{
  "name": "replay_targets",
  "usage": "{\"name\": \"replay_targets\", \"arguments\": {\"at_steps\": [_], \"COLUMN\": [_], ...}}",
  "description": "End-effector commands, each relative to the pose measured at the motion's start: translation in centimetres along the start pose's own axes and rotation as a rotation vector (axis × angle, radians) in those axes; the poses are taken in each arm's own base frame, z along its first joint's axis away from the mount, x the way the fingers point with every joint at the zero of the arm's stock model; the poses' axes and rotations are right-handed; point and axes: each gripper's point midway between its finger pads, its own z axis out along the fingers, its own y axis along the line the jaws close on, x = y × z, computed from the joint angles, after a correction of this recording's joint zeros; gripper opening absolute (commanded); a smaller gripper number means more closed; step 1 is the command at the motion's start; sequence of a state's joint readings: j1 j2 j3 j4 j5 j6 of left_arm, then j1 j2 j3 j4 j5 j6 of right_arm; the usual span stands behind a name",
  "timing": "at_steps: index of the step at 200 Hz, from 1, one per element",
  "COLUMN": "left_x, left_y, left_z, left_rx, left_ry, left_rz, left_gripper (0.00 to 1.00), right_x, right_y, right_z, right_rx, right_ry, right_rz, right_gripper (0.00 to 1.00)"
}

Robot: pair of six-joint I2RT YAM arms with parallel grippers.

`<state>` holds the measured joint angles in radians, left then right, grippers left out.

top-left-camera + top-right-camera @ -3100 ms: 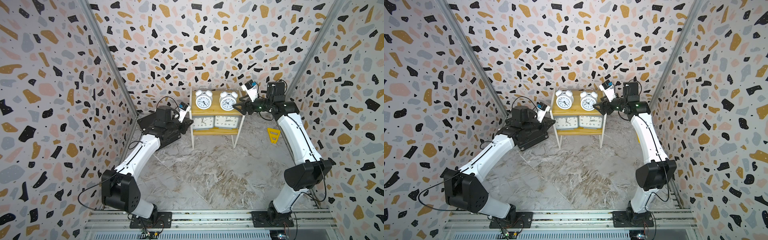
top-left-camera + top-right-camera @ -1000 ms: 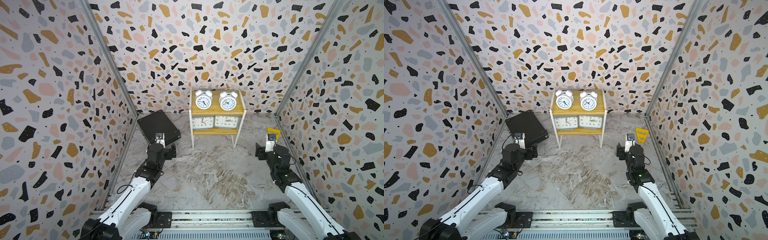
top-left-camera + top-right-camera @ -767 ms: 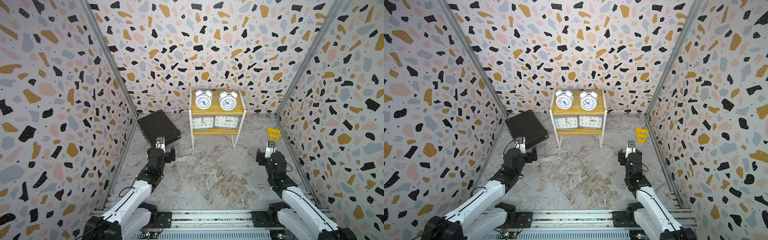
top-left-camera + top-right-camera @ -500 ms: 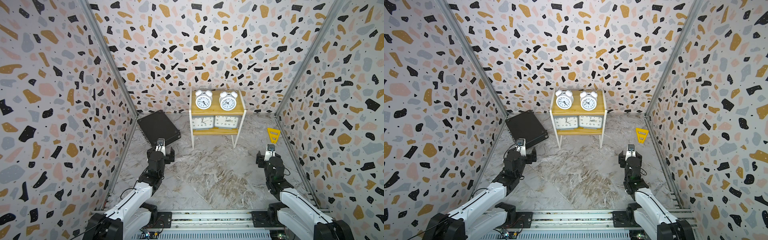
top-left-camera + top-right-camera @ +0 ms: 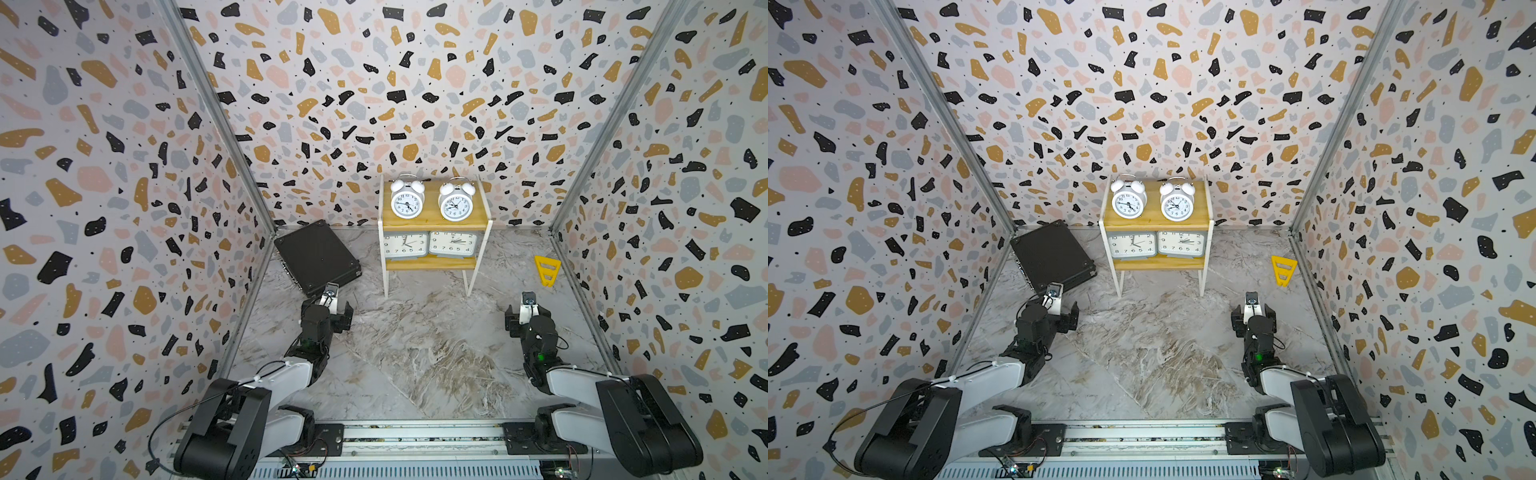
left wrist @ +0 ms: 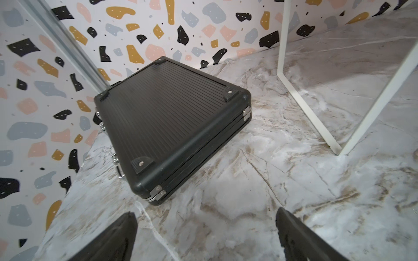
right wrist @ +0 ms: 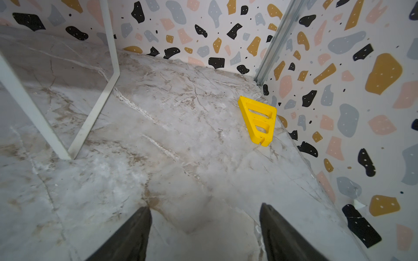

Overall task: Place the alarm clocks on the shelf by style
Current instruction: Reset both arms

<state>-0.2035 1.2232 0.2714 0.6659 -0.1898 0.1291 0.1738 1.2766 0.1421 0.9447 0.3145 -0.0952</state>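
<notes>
My left gripper (image 6: 205, 226) and right gripper (image 7: 204, 226) gape empty near the floor. The round clocks (image 5: 406, 203) share the shelf's (image 5: 432, 262) top board and the grey clocks (image 5: 405, 245) the lower, styles apart.

**High stereo pair, two low wrist cameras**

Both top views look down from high above the near edge of the table (image 5: 415, 353), across all of it to the shelf (image 5: 434, 226) at the far wall. The left wrist camera sits low, just behind its fingers (image 6: 113, 239), facing the black case (image 6: 169, 124) ahead of them. The right one, likewise behind its fingers (image 7: 131, 237), faces the yellow piece (image 7: 257, 119). Both catch the shelf's legs.
</notes>
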Motion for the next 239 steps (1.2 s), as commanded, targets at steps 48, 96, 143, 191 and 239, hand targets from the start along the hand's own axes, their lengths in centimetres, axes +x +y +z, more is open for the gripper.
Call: {"name": "replay_targets", "arguments": {"at_steps": [48, 96, 143, 191, 239], "left_x": [-1.1, 0.2, 0.4, 0.4, 0.5], "left_y": [1.9, 2.7, 3.6, 3.6, 3.6], "left_z": [1.5, 2.9, 3.2, 3.2, 3.2], "left_rx": [0.029, 0.0, -0.038, -0.039, -0.038], "left_ry": [-0.074, -0.037, -0.015, -0.015, -0.014], "left_rz": [-0.119, -0.16, -0.191, -0.191, -0.19], "left_gripper": [0.99, 0.99, 0.99, 0.99, 0.99], "right_x": [-1.9, -0.6, -0.3, -0.2, -0.2], "right_y": [-0.3, 0.3, -0.1, -0.1, -0.1], "right_z": [1.3, 2.8, 4.7, 4.7, 4.7], "right_rx": [-0.001, -0.011, 0.014, 0.015, 0.014], "right_ry": [-0.089, -0.057, 0.049, 0.061, 0.055], "right_rz": [0.04, 0.03, 0.035, 0.038, 0.037], "right_gripper": [0.82, 0.82, 0.86, 0.91, 1.0]}}
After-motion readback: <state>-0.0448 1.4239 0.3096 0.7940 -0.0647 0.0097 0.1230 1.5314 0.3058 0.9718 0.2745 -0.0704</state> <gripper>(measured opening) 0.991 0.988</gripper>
